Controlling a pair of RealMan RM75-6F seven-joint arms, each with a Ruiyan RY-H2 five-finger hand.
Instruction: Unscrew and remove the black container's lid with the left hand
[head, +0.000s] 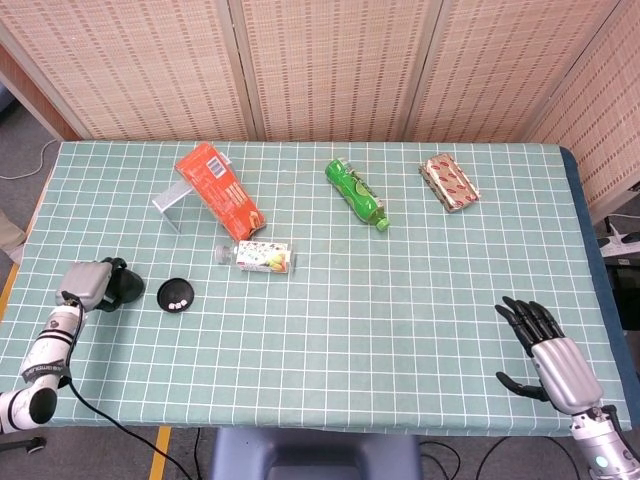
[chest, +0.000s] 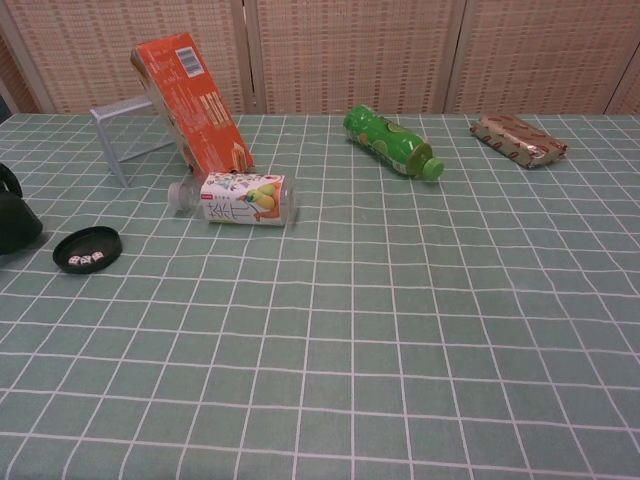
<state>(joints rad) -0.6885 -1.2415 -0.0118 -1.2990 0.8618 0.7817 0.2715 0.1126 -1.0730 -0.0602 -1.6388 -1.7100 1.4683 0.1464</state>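
The black container's shallow round base (head: 176, 293) lies on the table at the near left, with small white dice in it; the chest view shows the base (chest: 87, 249) too. My left hand (head: 88, 285) grips the black dome-shaped lid (head: 122, 283) just left of the base, apart from it. In the chest view only part of the lid (chest: 15, 221) shows at the left edge. My right hand (head: 548, 344) hovers at the near right of the table, fingers spread, holding nothing.
An orange carton (head: 218, 190) leans on a grey stand (head: 168, 200) at the back left. A small clear bottle (head: 258, 256) lies in front of the carton. A green bottle (head: 356, 193) and a foil packet (head: 449, 181) lie further back.
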